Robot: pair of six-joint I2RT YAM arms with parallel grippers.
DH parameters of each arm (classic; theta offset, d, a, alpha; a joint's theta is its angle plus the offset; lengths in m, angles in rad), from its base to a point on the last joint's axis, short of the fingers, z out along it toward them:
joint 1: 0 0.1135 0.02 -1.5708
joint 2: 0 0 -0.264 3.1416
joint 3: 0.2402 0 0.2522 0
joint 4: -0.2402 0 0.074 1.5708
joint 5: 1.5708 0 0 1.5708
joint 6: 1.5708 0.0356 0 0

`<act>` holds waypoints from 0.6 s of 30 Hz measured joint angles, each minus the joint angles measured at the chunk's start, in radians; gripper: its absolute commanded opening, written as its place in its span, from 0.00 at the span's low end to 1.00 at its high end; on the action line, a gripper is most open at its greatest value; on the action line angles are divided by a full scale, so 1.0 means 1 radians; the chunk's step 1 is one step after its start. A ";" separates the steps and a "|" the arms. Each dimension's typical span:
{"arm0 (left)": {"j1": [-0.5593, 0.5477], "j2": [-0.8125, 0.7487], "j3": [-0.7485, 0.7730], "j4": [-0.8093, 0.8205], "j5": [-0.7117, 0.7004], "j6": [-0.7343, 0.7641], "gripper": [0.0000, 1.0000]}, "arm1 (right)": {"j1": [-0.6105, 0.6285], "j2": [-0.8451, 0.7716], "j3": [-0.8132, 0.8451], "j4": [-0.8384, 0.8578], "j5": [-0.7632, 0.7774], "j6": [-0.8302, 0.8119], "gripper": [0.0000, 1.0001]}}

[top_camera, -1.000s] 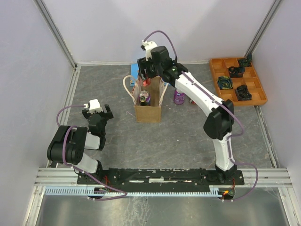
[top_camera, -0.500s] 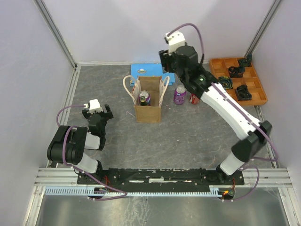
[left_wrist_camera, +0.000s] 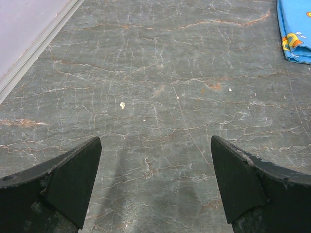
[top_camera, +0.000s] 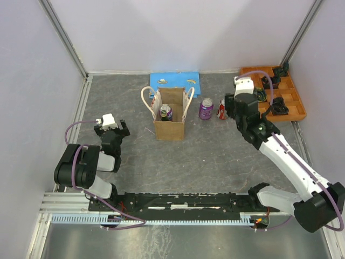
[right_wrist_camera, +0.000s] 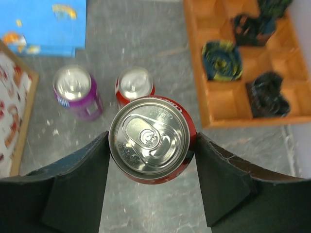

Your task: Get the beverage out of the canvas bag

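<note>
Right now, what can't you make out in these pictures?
Top view: the canvas bag's walls hide all but the top of the can inside.
Top view: the wrist covers the red can in the right gripper.
Both views: the dark items in the orange tray are too small or blurred to name.

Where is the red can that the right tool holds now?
The right wrist view shows the red can clamped in the right tool, just nearer than a purple can and a second red can, left of the orange tray.
</note>
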 measured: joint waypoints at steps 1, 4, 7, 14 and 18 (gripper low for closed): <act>0.000 0.000 0.000 0.000 0.000 0.000 0.99 | 0.000 -0.009 -0.040 -0.009 -0.010 0.018 0.00; 0.000 0.000 0.000 0.000 0.000 0.000 0.99 | -0.006 -0.018 -0.147 -0.021 -0.047 0.064 0.00; 0.000 0.000 0.000 0.000 0.000 0.000 0.99 | -0.018 -0.021 -0.217 -0.022 -0.077 0.100 0.00; 0.000 0.000 0.000 0.000 0.000 0.000 0.99 | -0.046 -0.006 -0.309 0.060 -0.143 0.150 0.00; 0.000 0.000 0.000 0.000 0.000 0.000 0.99 | -0.065 0.031 -0.341 0.148 -0.185 0.169 0.00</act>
